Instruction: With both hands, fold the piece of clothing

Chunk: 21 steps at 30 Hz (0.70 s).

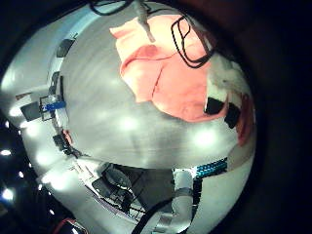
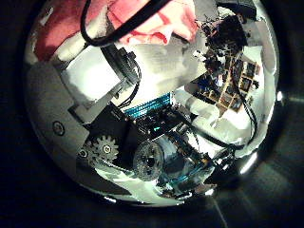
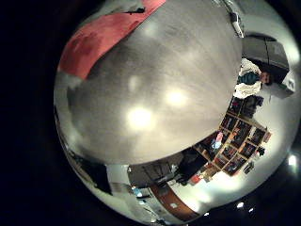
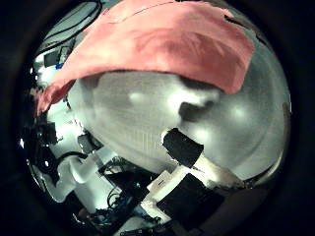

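Clothing (image 4: 162,44), pinkish, is lying on the table (image 3: 160,104), which is showing wide bare surface beside it. Whether either hand (image 4: 182,192) is wide or clenched, I cannot tell.

Left hand (image 2: 142,133): thumb-side palm view is mostly filled by its own body, with white housing, a geared part and teal-lit parts packed close to the camera; one white finger segment reaches out from it, but finger curl can't be judged from this. In the left little-finger-side view a white finger segment with black pads (image 1: 216,105) shows. Right hand (image 4: 192,172): black and white finger parts come in from the edge of its thumb-side view, extended and closed on nothing; none of it shows in its little-finger-side view.
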### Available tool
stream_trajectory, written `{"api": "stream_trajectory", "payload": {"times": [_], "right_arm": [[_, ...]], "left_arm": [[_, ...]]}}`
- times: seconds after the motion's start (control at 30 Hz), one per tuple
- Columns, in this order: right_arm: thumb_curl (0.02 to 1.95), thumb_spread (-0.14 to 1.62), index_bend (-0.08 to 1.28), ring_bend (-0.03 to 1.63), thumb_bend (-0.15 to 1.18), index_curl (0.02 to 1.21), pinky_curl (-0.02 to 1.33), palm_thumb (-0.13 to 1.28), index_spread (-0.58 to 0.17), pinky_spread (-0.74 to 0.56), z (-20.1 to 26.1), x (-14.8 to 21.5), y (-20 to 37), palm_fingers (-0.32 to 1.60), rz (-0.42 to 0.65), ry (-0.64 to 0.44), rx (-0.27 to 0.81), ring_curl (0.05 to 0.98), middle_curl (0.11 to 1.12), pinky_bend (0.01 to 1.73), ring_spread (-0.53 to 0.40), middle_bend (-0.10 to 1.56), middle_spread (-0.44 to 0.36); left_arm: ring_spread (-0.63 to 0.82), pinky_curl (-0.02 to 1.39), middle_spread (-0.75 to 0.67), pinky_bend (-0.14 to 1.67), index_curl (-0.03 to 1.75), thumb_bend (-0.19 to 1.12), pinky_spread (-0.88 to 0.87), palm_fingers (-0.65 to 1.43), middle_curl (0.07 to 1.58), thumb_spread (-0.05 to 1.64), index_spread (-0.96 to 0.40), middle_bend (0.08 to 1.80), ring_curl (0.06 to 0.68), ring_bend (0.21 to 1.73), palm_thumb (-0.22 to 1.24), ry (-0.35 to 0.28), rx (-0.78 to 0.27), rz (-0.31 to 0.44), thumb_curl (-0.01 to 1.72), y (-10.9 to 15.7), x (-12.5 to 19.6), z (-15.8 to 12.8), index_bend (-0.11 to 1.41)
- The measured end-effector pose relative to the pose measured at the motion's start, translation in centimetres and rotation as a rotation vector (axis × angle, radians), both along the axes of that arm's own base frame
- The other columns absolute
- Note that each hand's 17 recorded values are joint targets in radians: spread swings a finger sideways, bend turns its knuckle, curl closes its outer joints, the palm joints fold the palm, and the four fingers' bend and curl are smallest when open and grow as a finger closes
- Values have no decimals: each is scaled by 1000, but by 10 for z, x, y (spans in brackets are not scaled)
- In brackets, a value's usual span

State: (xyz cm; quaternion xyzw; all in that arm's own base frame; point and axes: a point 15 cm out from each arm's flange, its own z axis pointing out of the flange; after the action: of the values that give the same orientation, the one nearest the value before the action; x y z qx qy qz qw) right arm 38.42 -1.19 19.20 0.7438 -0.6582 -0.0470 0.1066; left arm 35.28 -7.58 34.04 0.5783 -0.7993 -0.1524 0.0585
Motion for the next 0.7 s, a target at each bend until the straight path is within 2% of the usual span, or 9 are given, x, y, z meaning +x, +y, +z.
{"api": "stream_trajectory", "payload": {"times": [0.13, 0.27, 0.33, 0.37, 0.43, 0.57, 0.7], "right_arm": [[350, 1075, 192, 731, -23, 332, 193, 521, -220, 80, -8, 6, 2, 384, -7, 1, -2, 314, 424, 583, -100, 367, -53], [366, 1059, 191, 855, -11, 347, 185, 586, -268, -81, -10, 8, 10, 689, 10, 6, -5, 344, 460, 670, -197, 452, -120], [389, 1051, 219, 923, 14, 359, 214, 675, -329, -254, -9, 8, 11, 1065, 11, 3, -6, 357, 487, 833, -241, 511, -166], [396, 1048, 264, 952, 21, 391, 245, 714, -353, -299, -9, 8, 12, 1179, 6, 0, -8, 382, 516, 879, -252, 562, -186], [421, 1044, 459, 990, 38, 490, 296, 790, -377, -336, -6, 8, 13, 1382, 5, -7, -12, 429, 581, 944, -254, 694, -206], [464, 1042, 727, 1114, 52, 629, 386, 895, -379, -318, 18, 12, 10, 1386, 11, -33, -22, 498, 679, 1120, -245, 915, -201], [505, 1070, 896, 1232, 58, 730, 458, 956, -357, -283, 36, 0, 4, 1273, 2, -11, -27, 556, 745, 1244, -235, 1070, -188]], "left_arm": [[-442, 590, -486, 1214, 1266, -13, -585, 1166, 874, 1054, -776, 1151, 492, 1401, 872, -5, -3, -2, 644, 1, 0, 6, 463], [-441, 586, -484, 1216, 1279, -13, -583, 1167, 872, 1055, -781, 1152, 490, 1400, 871, -9, -5, -3, 650, 1, -2, 10, 455], [-441, 584, -484, 1218, 1284, -13, -583, 1167, 871, 1055, -784, 1152, 490, 1400, 870, -13, -8, -8, 652, 1, -1, 13, 451], [-441, 583, -484, 1218, 1287, -13, -582, 1167, 870, 1055, -785, 1153, 490, 1400, 870, -12, -9, -11, 653, 0, -1, 14, 450], [-441, 581, -483, 1219, 1292, -13, -582, 1168, 869, 1055, -787, 1153, 490, 1400, 869, -8, -11, -14, 655, 0, -2, 17, 447], [-442, 577, -482, 1221, 1300, -13, -581, 1168, 868, 1055, -790, 1154, 490, 1400, 869, 5, -25, -34, 658, -2, -6, 24, 441], [-441, 574, -482, 1224, 1307, -13, -580, 1168, 866, 1055, -793, 1155, 488, 1398, 868, 47, -39, -56, 661, -4, -14, 31, 437]]}}
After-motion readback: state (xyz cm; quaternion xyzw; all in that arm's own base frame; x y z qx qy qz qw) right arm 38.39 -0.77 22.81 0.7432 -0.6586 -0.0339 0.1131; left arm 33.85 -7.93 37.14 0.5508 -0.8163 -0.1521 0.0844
